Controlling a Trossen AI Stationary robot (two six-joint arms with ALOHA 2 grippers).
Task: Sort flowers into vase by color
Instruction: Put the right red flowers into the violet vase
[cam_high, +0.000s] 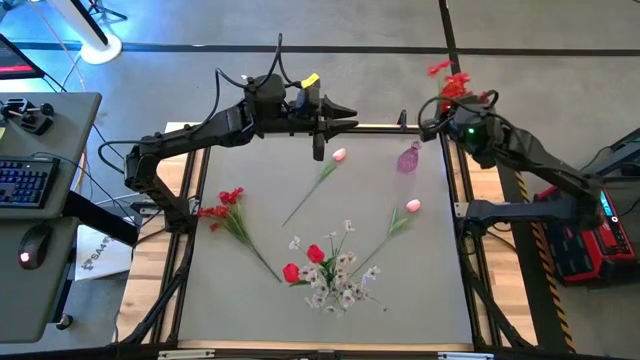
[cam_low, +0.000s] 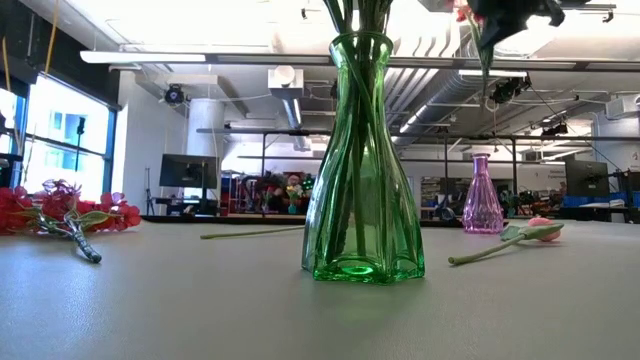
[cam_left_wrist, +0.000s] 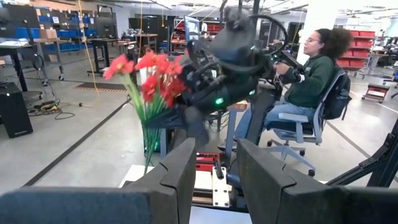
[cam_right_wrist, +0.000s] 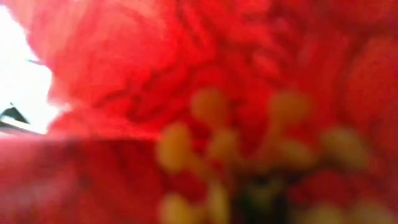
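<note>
My right gripper (cam_high: 452, 104) hangs high over the table's far right corner, shut on a bunch of red flowers (cam_left_wrist: 149, 71) whose blossoms fill the right wrist view (cam_right_wrist: 205, 93). My left gripper (cam_left_wrist: 214, 168) is raised at the far middle, pointing level toward the right arm, open with nothing between its fingers. A green vase (cam_low: 360, 180) stands near the front middle with several stems in it; red tulips and white sprays (cam_high: 328, 270) show above it. Another red cluster (cam_high: 222, 205) and two pink tulips (cam_high: 338, 155) (cam_high: 412, 205) lie flat on the table. My right gripper holds the red bunch close under its blossoms (cam_left_wrist: 177, 93); the blossoms hide the place of contact. The green stems (cam_left_wrist: 147, 127) hang down below the hold, and the whole bunch is lifted clear of the table.
A pink glass vase (cam_high: 408, 158) stands upright at the far right. A person (cam_left_wrist: 311, 68) sits on a chair beyond the table's right side. A desk with a keyboard (cam_high: 25, 182) stands left of the table. Bare mat lies along the near edge.
</note>
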